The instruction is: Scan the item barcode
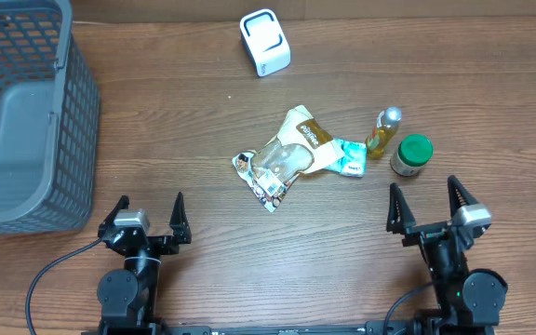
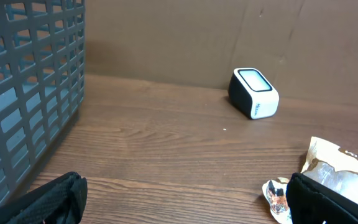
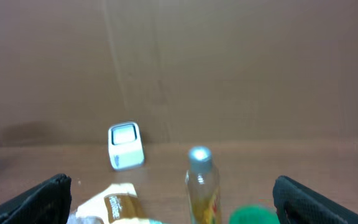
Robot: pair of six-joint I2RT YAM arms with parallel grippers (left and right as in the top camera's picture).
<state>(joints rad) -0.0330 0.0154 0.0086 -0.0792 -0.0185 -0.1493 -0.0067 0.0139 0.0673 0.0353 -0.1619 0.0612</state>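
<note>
A white barcode scanner [image 1: 265, 41] stands at the table's far edge, also in the left wrist view [image 2: 253, 92] and the right wrist view [image 3: 125, 145]. The items lie mid-table: a beige and clear snack bag [image 1: 291, 154], a small teal packet [image 1: 350, 156], a yellow bottle with a silver cap [image 1: 385, 130] and a green-lidded jar [image 1: 412, 155]. My left gripper [image 1: 150, 200] stands open near the front edge, left of the bag [image 2: 340, 165]. My right gripper [image 1: 423, 186] is open just in front of the jar and the bottle [image 3: 201, 180]. Neither holds anything.
A large grey mesh basket [image 1: 26, 121] fills the far left of the table, its wall close on the left in the left wrist view [image 2: 23, 93]. A brown cardboard wall runs behind the table.
</note>
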